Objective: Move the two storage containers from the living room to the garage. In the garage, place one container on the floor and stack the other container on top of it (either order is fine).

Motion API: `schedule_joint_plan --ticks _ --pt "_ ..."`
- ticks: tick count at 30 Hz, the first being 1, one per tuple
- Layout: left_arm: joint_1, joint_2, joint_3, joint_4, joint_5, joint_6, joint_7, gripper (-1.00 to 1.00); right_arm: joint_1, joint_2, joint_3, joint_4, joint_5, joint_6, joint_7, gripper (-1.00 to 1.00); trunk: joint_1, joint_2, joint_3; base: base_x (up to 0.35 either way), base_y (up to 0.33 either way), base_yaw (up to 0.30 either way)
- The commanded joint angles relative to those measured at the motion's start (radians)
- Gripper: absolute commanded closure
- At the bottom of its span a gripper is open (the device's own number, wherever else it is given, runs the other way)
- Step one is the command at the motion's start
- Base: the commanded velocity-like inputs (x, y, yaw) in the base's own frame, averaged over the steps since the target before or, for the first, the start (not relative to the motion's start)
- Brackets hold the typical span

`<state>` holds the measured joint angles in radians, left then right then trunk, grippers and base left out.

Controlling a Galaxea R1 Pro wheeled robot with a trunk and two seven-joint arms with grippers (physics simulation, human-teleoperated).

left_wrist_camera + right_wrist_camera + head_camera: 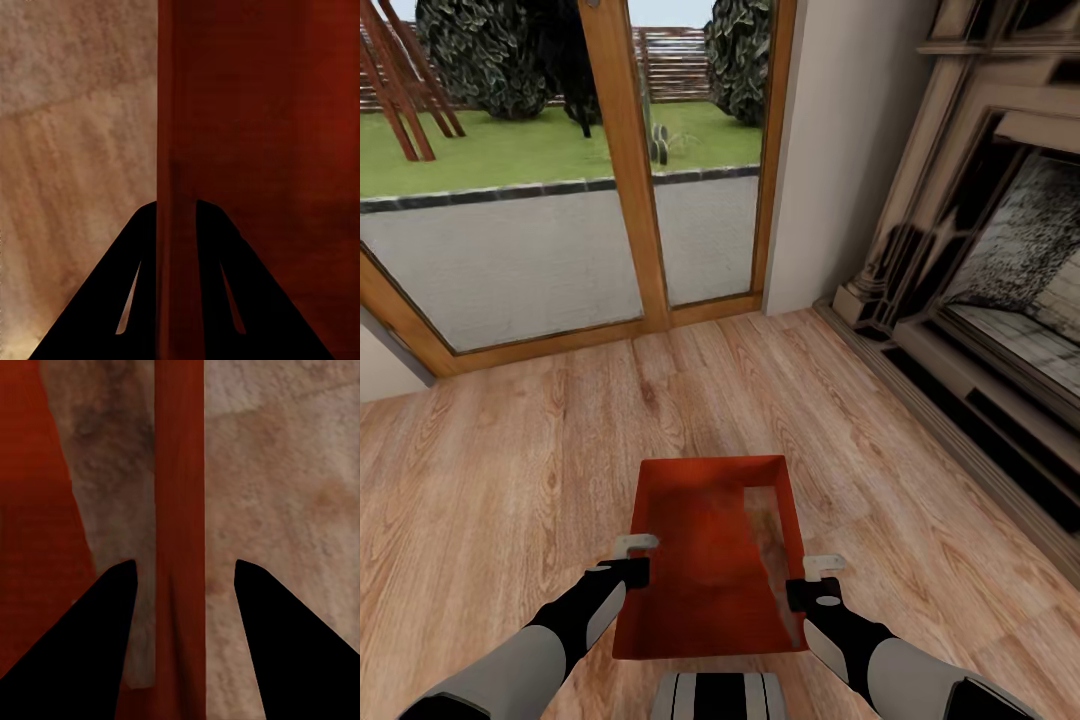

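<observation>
So the robot's in the living room with one orange-red storage container (705, 560) held out in front of its trunk, over the light wood plank floor (510, 470). The left end effector (632, 560) is clamped on the bin's left wall; in the left wrist view both black fingers (127, 292) sit tight against either side of that thin red wall (176, 150). The right end effector (818, 580) straddles the right wall, but in the right wrist view the fingers (97, 622) have gaps to the wall (180, 510) on both sides, so it looks released (not actually pinching). Part of the bin's inside shows a wood-coloured patch (765, 540). Ahead are wood-framed glass doors (630, 160) onto a lawn, and a fireplace (1000, 260) on the right.
</observation>
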<state>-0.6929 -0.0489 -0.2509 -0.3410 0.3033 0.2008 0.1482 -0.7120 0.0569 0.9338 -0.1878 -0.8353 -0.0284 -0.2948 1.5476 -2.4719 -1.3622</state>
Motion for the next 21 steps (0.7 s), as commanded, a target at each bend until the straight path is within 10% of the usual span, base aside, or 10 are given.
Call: schedule_joint_plan --ticks 1,21 --pt "0.000 0.007 -0.013 -0.003 -0.002 0.007 0.015 1.00 0.000 -0.002 -0.006 0.005 0.004 -0.001 -0.001 1.00 0.033 0.007 0.002 0.000 0.000 0.000" --pt "0.000 0.007 -0.014 -0.003 0.002 0.008 0.014 1.00 0.000 -0.001 -0.006 0.005 0.004 -0.001 -0.001 1.00 -0.043 0.147 0.065 0.000 0.000 0.000"
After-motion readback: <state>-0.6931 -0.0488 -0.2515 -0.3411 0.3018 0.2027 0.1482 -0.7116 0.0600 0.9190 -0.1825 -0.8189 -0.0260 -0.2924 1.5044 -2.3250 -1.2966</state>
